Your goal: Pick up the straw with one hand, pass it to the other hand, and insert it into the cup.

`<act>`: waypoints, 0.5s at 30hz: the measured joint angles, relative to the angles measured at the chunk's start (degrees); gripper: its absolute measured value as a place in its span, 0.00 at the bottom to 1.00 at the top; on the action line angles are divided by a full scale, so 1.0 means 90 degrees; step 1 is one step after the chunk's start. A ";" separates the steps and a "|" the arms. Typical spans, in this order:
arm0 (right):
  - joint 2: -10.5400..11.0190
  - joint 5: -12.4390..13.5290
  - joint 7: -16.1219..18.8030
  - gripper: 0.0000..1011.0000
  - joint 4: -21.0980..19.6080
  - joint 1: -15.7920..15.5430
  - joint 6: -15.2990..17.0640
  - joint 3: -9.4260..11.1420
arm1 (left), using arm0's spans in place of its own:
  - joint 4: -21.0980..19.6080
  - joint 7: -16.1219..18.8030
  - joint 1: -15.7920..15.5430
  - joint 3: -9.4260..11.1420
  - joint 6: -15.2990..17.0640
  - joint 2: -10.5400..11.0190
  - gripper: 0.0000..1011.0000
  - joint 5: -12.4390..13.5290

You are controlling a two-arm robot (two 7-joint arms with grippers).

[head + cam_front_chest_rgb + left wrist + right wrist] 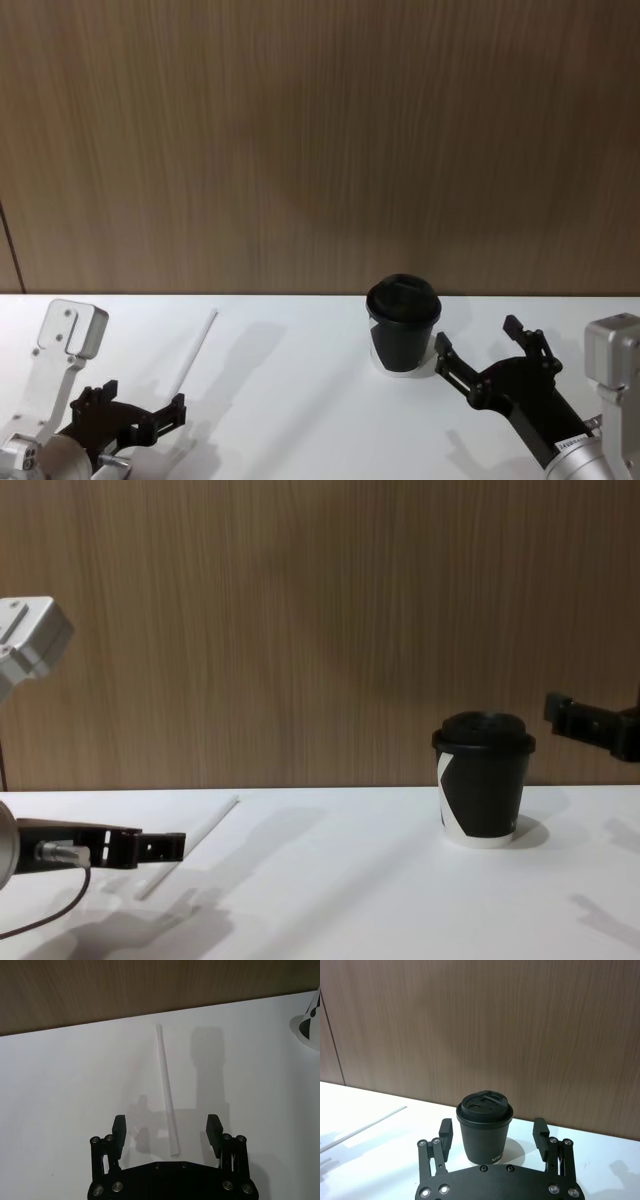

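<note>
Two things show from the head: the straw point(196, 352) flat on the table point(300, 420) ahead of our left gripper point(140, 402), and the cup point(403, 325) (lid on) beside our right gripper point(477, 336). Left wrist: fingers point(119, 1127) spread, with the straw's near end between them, touching neither. Right wrist: fingers point(540, 1131) spread, cup just ahead. Chest: cup upright.

The straw point(195, 355), long, thin and white, lies flat on the white table point(300, 430) on my left side, its near end by my left gripper point(145, 400), whose fingers are spread. The cup point(403, 325), black paper with its black domed lid on, stands upright just ahead of my right gripper point(477, 338), likewise spread.
</note>
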 joint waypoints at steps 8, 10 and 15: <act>0.0000 0.0000 0.0000 0.99 0.0000 0.0000 0.0000 0.0000 | 0.0141 0.0091 -0.0127 -0.0018 0.0244 -0.0124 0.99 0.0008; 0.0000 0.0000 0.0000 0.99 0.0000 0.0000 0.0000 0.0000 | 0.0165 0.0112 -0.0154 -0.0018 0.0290 -0.0142 0.99 0.0023; 0.0000 0.0000 0.0000 0.99 0.0000 0.0000 0.0000 0.0000 | 0.0236 0.0167 -0.0237 0.0010 0.0412 -0.0182 0.99 0.0097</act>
